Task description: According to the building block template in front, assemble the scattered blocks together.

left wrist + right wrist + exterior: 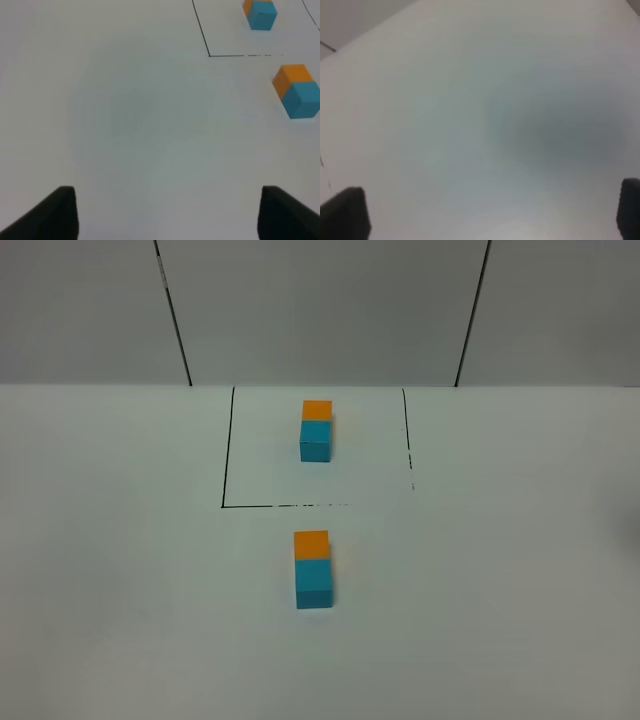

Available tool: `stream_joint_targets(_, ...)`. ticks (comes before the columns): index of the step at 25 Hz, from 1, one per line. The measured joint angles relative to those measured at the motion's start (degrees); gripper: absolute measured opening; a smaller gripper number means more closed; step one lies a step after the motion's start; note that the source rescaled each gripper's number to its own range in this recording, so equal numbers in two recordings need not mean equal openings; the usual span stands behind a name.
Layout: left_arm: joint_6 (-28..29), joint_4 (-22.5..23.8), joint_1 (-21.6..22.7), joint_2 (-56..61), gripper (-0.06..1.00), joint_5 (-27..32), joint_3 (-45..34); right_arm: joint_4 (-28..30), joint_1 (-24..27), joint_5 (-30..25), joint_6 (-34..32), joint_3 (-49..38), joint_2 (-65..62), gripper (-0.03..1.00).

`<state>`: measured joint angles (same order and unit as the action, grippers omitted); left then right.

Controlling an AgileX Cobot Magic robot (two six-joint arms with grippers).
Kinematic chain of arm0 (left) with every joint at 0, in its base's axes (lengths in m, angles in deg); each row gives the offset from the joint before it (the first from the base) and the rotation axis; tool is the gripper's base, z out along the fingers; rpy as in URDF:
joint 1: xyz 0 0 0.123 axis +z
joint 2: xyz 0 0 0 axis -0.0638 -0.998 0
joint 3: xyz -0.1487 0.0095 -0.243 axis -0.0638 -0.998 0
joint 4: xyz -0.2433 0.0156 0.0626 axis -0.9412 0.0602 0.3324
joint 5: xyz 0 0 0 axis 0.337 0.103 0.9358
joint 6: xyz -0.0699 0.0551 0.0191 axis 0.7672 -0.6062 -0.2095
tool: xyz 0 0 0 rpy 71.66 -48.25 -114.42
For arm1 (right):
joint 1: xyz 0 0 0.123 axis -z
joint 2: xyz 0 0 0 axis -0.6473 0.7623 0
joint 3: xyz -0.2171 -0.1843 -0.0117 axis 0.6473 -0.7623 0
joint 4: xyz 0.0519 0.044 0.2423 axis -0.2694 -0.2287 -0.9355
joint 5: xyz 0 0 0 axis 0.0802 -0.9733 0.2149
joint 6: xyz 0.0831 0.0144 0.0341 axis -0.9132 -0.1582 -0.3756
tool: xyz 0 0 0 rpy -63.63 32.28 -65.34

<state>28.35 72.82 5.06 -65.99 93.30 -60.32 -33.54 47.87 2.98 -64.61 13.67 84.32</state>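
Observation:
The building block template (316,430) is an orange cube joined to a cyan-blue cube, standing inside a thin black outline (227,450) at the back of the white table. In front of the outline lie the scattered blocks: the orange cube (311,544) touches the far side of the cyan-blue cube (313,583), in the same order as the template. The left wrist view shows this pair (296,90) and the template (260,12) far from my left gripper (167,215), which is open and empty. My right gripper (490,215) is open over bare table. Neither gripper shows in the exterior high view.
The white table (120,570) spreads out on both sides of the blocks. A grey panelled wall (320,310) with dark seams rises behind the table's far edge.

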Motion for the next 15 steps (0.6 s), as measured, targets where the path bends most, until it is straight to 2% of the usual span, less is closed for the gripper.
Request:
stream_joint_targets(7,0.00,0.00,0.00,0.00,0.56,0.00,0.00,0.00,0.64,-3.91,0.76,-12.72,-21.30,1.00)
stream_joint_targets(15,0.00,0.00,0.00,0.00,0.56,0.00,0.00,0.67,0.64,-11.00,5.03,-20.53,-42.51,1.00)
